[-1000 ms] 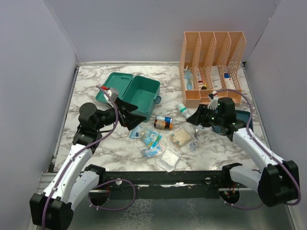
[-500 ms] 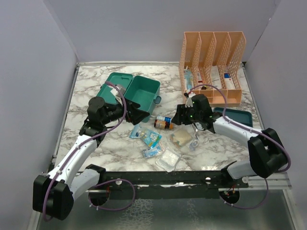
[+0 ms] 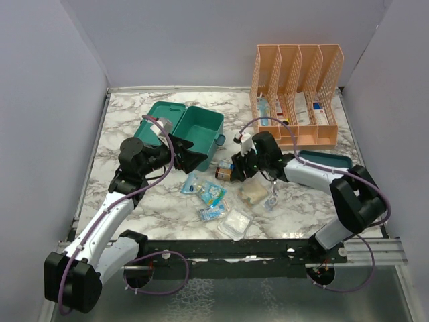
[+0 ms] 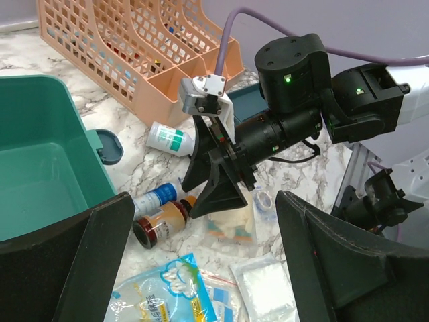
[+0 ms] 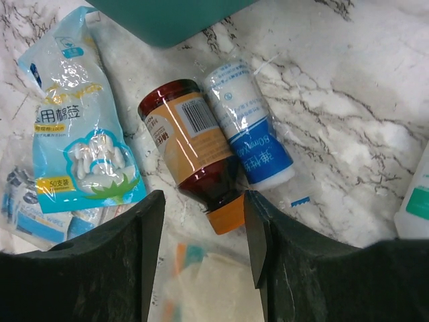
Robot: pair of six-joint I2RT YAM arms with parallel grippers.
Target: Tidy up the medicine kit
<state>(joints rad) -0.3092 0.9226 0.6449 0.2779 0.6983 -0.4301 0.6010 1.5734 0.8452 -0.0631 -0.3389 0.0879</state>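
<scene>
A brown bottle (image 5: pixel 191 151) with an orange cap lay on the marble counter (image 5: pixel 348 121), touching a blue-and-white bottle (image 5: pixel 248 124) alongside it. A blue cotton-swab packet (image 5: pixel 84 127) lay to the left. The right gripper (image 5: pixel 202 201) hovered spread over the cap. The medicine kit (image 5: pixel 167 17) showed at the top.

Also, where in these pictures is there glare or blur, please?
Right wrist view: glare streaks on the brown bottle and the blue bag; the packet at the bottom edge is blurred. Left wrist view: the white bottle is sharp. Top view: even light, soft shadows.
</scene>
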